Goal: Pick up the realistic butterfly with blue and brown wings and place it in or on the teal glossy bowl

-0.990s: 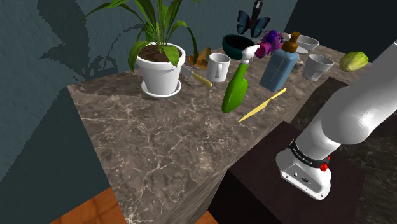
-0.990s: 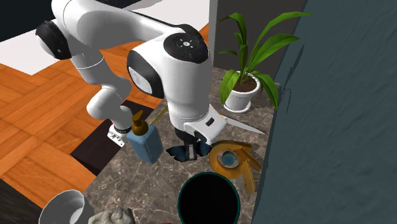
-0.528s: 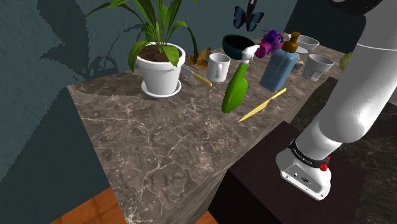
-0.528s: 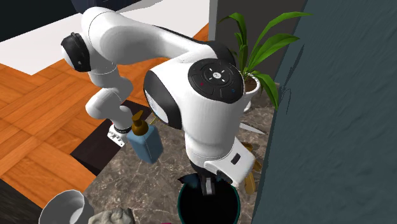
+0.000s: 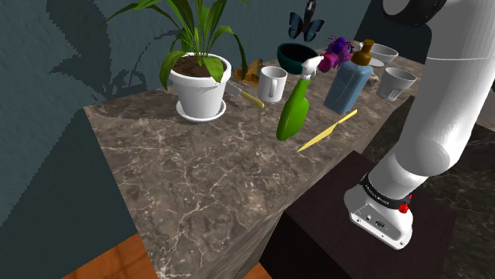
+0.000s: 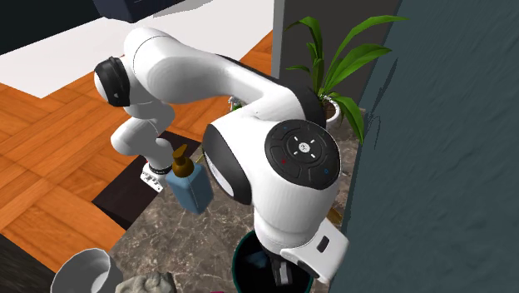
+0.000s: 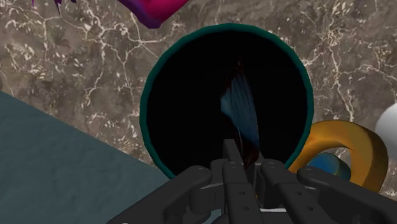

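Above teal bowl (image 7: 146, 121) at marble counter's (image 5: 198, 182) far end, gripper (image 7: 245, 156) clamps blue-brown butterfly (image 7: 241, 108) (wings edge-on) over dark interior.

Blue-and-dark butterfly (image 5: 305, 26), wings spread, hangs in the air directly above the glossy teal bowl (image 5: 289, 57), upright, dark inside, at the back of the marble counter (image 5: 198, 174).

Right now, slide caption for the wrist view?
Black two-finger claw clasps the blue-winged butterfly above the mouth of the teal glossy bowl.
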Robot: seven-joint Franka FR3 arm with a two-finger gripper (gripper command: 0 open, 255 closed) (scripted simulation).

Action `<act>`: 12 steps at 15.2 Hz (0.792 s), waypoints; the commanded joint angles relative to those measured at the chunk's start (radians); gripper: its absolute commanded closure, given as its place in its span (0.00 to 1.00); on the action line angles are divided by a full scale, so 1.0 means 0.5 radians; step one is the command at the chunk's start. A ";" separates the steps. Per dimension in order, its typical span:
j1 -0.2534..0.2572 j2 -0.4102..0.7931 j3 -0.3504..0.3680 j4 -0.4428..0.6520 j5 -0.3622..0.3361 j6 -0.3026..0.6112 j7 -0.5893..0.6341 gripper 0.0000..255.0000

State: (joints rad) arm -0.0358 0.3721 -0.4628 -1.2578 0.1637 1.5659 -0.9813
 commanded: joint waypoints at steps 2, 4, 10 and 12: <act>0.016 -0.016 0.002 -0.106 -0.007 0.091 0.001 1.00; 0.025 -0.026 0.003 -0.175 -0.010 0.150 0.000 1.00; 0.039 -0.039 0.005 -0.294 -0.014 0.257 -0.002 1.00; 0.039 -0.039 0.005 -0.294 -0.014 0.257 -0.002 1.00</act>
State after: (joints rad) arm -0.0162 0.3524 -0.4604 -1.4029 0.1566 1.6935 -0.9821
